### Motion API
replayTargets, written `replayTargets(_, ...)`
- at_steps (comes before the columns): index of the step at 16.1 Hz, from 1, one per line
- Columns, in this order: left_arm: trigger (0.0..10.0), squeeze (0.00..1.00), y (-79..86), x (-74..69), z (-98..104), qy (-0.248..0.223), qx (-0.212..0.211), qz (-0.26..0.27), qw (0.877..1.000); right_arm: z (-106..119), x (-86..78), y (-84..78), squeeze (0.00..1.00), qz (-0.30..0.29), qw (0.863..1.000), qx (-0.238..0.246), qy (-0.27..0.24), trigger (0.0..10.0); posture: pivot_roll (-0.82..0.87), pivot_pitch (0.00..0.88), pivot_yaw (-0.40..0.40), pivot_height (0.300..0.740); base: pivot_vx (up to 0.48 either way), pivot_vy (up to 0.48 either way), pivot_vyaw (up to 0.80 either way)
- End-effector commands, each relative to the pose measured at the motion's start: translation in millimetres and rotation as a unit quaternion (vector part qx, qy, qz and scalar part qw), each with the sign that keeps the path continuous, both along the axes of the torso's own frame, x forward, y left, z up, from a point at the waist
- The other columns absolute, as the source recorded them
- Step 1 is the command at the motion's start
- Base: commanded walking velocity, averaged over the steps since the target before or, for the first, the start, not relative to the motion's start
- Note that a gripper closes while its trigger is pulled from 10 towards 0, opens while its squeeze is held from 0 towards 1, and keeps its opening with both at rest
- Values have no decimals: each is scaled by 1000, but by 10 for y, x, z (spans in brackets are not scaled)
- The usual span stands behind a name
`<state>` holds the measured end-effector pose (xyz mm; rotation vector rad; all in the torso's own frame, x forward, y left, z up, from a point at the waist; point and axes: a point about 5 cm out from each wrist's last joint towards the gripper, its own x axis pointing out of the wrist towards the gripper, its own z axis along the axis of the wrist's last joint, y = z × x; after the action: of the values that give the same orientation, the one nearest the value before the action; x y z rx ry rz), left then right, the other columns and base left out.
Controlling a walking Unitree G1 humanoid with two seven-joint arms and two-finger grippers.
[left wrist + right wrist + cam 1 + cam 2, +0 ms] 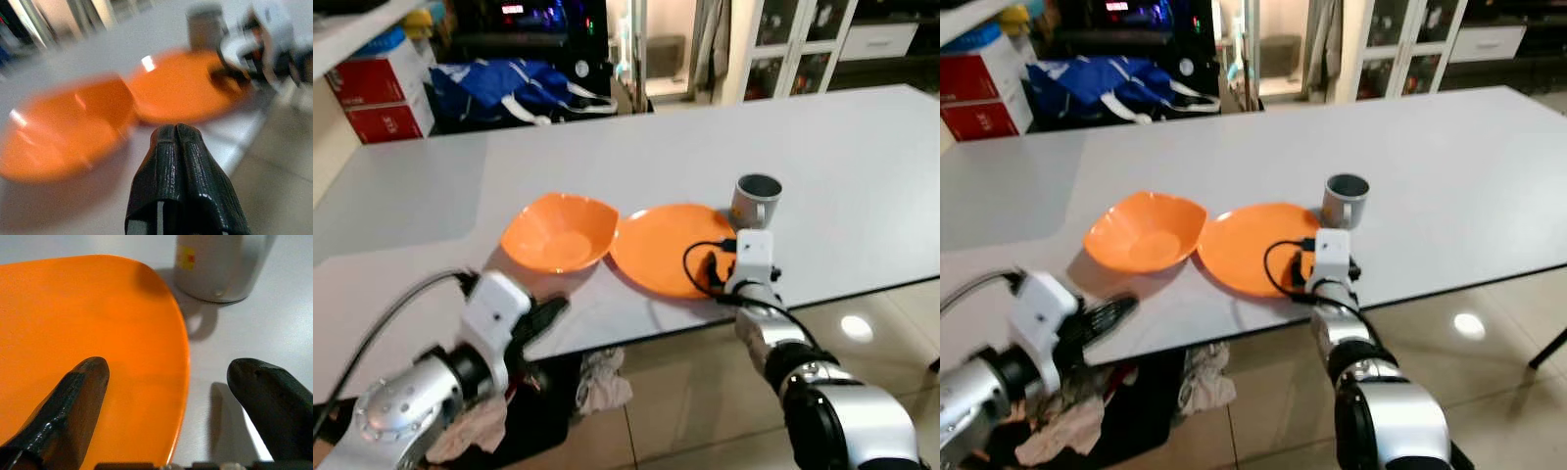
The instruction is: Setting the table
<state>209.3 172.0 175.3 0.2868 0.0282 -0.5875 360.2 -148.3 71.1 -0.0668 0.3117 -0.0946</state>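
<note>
- Table (862, 166): a pale grey top with the tableware grouped near its front edge; glossy tiled floor (705, 392) lies below that edge.
- Background, beyond the far edge: red and white boxes (382, 93) at the left, a blue fabric bundle (504, 83) beside them, and glass-fronted cabinets (793, 44) at the right.
- Crumpled cloth (602, 382) lies on the floor under the table's front edge.
- Grey mug (756, 201): upright, open at the top, just behind the plate's right rim. A small yellow and red label shows on its side in the right wrist view.
- Orange plate (661, 245): round, flat and glossy, lying on the table right of the bowl, with its left rim touching or nearly touching the bowl.
- Orange bowl (558, 233): shallow, with a squared, wavy rim and nothing inside.
- Right gripper (168, 382): fingers spread wide at the plate's near right edge, one finger (80, 396) over the plate surface and the other over bare table. A black cable loops over the wrist housing (751, 259).
- Left gripper (177, 134): fingers pressed together with nothing between them, positioned at the front table edge just short of the bowl. Its wrist view is motion-blurred.
</note>
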Motion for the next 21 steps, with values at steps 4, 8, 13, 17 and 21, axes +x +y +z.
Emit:
replayTargets(4, 10000, 0, 98, 154, -137, -77, 31, 55, 995, 100, 59, 40, 1000, 13, 1000, 8, -21, 10000, 131, 0, 51, 736, 0, 0, 0)
replayTargets(8, 10000, 0, -62, 226, -270, -77, 2, 49, 996, 144, 82, -10, 1000, 17, 999, -4, -28, 10000, 86, 0, 52, 736, 0, 0, 0)
replayTargets(13, 10000, 0, -82, 360, -188, -111, 5, 66, 992, 214, 116, -26, 1000, 25, 999, -12, -44, 10000, 98, 0, 51, 736, 0, 0, 0)
replayTargets(17, 10000, 0, -80, 441, -113, -122, 0, 74, 990, 288, 138, -209, 1000, -10, 996, -70, -59, 10000, 97, 0, 50, 736, 0, 0, 0)
replayTargets(21, 10000, 0, -101, 432, -99, -118, 2, 66, 991, 376, 143, -408, 0, -44, 983, -163, -79, 10000, 96, 0, 54, 736, 0, 0, 0)
